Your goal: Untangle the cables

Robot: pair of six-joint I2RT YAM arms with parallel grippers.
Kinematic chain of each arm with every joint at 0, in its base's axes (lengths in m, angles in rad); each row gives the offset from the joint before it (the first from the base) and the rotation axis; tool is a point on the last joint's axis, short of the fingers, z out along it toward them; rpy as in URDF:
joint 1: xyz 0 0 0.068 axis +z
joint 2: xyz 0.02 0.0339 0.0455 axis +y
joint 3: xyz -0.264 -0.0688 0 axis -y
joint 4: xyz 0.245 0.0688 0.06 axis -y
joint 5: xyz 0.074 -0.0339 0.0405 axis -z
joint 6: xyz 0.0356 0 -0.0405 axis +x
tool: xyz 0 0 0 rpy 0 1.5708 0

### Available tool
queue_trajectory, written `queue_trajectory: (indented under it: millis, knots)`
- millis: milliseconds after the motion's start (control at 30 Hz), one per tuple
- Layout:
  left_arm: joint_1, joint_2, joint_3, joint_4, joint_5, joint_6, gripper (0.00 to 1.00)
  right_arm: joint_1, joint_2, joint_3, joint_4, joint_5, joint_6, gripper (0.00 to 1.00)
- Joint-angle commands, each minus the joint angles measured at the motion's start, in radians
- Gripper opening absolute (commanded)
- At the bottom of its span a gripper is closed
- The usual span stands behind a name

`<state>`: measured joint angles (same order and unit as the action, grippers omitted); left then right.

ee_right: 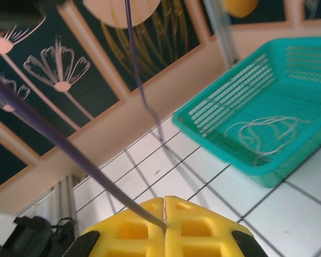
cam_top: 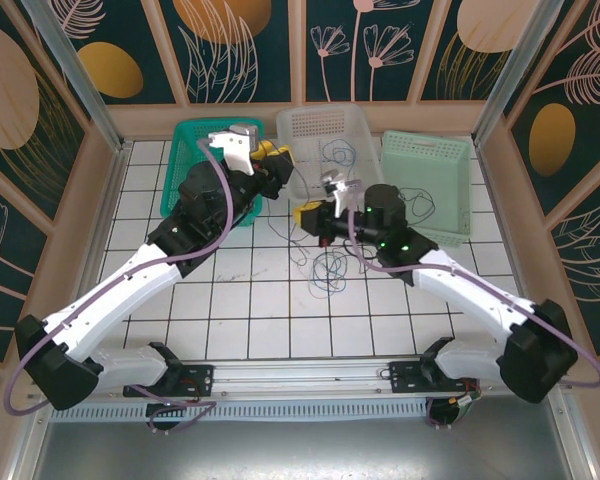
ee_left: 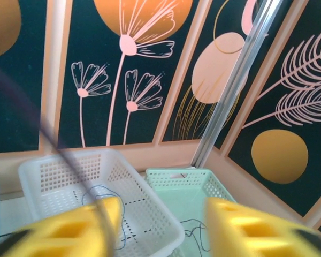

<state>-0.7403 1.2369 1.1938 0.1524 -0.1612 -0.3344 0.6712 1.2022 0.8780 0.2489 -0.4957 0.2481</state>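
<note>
The white basket (cam_top: 315,125) is a pale, see-through lattice of small holes. Left of it stands a teal basket (cam_top: 180,150) and right of it a mint-green basket (cam_top: 425,140), both with the same perforated pattern. In front of the white basket the table (cam_top: 240,300) is white tile crossed by a dark grid of lines, and a dark blue cable tangle (cam_top: 328,272) lies on it. A grey-white cable (ee_right: 262,134) shows pale against the teal basket's floor. Behind the white basket the wall (cam_top: 250,75) is dark teal with orange discs, pink flower outlines and peach framing. The left arm (cam_top: 130,280) and right arm (cam_top: 470,290) are white and black with lilac cords (cam_top: 215,215). The left gripper (ee_left: 163,225) and right gripper (ee_right: 165,206) are yellow with a moulded grid.
</note>
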Motion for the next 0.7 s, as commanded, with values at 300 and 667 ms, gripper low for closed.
queue_trajectory:
  millis: [300, 667]
  knots:
    - [0.004, -0.060, -0.071, -0.042, -0.076, 0.021, 0.99, -0.326, -0.073, 0.188, -0.406, 0.259, -0.166, 0.00]
    - [0.005, -0.054, -0.103, -0.053, -0.035, 0.015, 0.99, -0.506, -0.091, 0.213, -0.315, 0.408, -0.170, 0.00]
